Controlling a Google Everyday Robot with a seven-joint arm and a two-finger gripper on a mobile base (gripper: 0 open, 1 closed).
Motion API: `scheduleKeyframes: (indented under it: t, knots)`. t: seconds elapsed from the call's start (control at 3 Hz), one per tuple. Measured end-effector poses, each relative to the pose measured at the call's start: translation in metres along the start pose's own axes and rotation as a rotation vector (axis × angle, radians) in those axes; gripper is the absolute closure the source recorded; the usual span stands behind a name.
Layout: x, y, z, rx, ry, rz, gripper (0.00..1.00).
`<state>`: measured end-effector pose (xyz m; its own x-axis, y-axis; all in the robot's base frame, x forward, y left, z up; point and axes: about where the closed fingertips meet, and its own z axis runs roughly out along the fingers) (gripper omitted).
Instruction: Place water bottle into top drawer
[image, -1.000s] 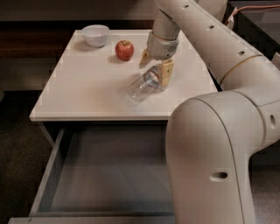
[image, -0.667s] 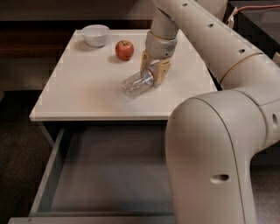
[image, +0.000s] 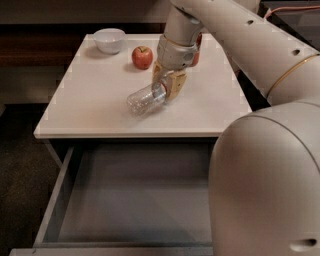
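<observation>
The robot's arm fills the right side of the view, reaching in from 3 o'clock and bending down over the white table. At 6 o'clock from the table, the top drawer stands pulled out, its shallow grey interior bare where it can be seen.

The gripper hangs over the middle of the tabletop, pointing down. Its tan fingers are closed on one end of the water bottle. The bottle lies nearly on its side and juts from the gripper toward 8 o'clock; whether its lower edge touches the table I cannot tell.

A white bowl sits near the table's far corner, at 10 o'clock from the gripper, and a red apple sits at 11 o'clock, between bowl and gripper.

The step in hand looks like the carry: the grasp is made and the placing is not yet done. The next move probably calls for lifting clear of the table's front edge, travelling toward 6 o'clock over the drawer, lowering inside its walls, and only then releasing.
</observation>
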<state>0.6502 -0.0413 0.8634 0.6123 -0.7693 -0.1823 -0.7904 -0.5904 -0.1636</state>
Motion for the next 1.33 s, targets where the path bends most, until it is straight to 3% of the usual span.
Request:
scheduleKeyframes:
  t: [0.33,0.67,1.33]
  knots:
    - [-0.04,0.015,0.004,0.013,-0.056,-0.007,1.0]
    - [-0.099,0.045,0.014,0.004,-0.073,-0.034,1.0]
    - [-0.162,0.084,0.018,-0.025,-0.044,-0.055,1.0]
